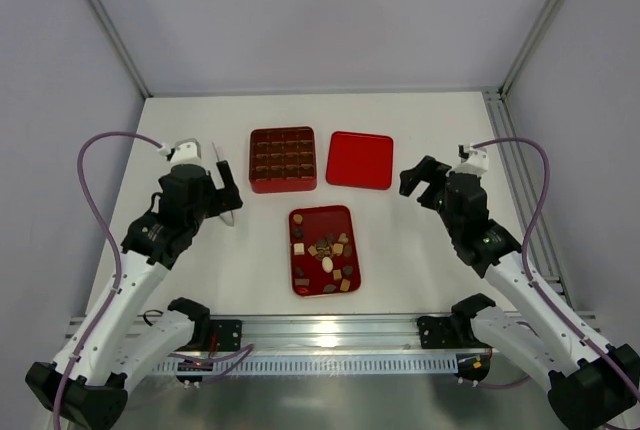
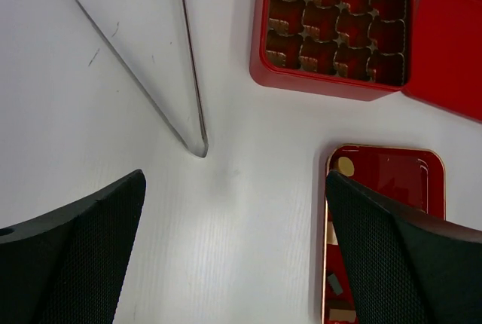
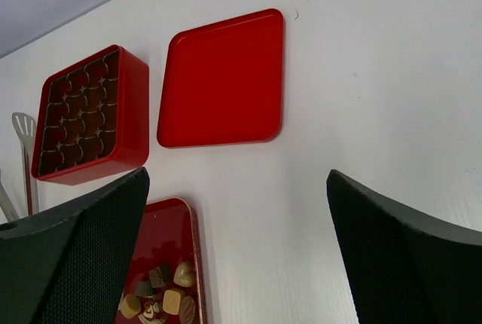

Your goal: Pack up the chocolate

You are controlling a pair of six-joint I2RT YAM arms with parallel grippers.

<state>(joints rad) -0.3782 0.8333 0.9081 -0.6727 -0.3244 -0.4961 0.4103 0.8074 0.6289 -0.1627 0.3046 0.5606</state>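
Left end effector (image 2: 235, 175): jaws spread wide, nothing between them. It hovers over bare bench (image 1: 420, 120), left of the tray.
Right end effector (image 3: 238, 173): jaws spread wide, nothing held. It hangs over the bench to the right of the tray, near the lid.
Metal tongs (image 2: 190, 60): lying on the bench just ahead of the left end effector, joined end nearest it, arms fanning away. Not gripped.
Chocolate (image 1: 325, 255): every visible piece lies loose in the tray, mostly crowded in its middle and near half. Dark, tan and cream pieces are mixed, several touching.
Tray (image 1: 320, 218): flat, red, gold-rimmed. It sits at bench centre between the two arms, and its far end is mostly bare.
Box (image 1: 283, 159): red, square, with grid compartments. It sits beyond the tray, slightly to the left. No chocolate can be made out in it.
Lid (image 1: 360, 159): flat, red, just beside the box on its right, apart from it.
Step in hand: judged to be the start. Packing has not begun and both arms are poised for a first pick.
Next move: requires isolating one piece. Select a piece at the edge of the cluster, narrow the jaws to suit it, descend squarely, then carry it to a single compartment. Whether the tongs are to be used cannot be told.
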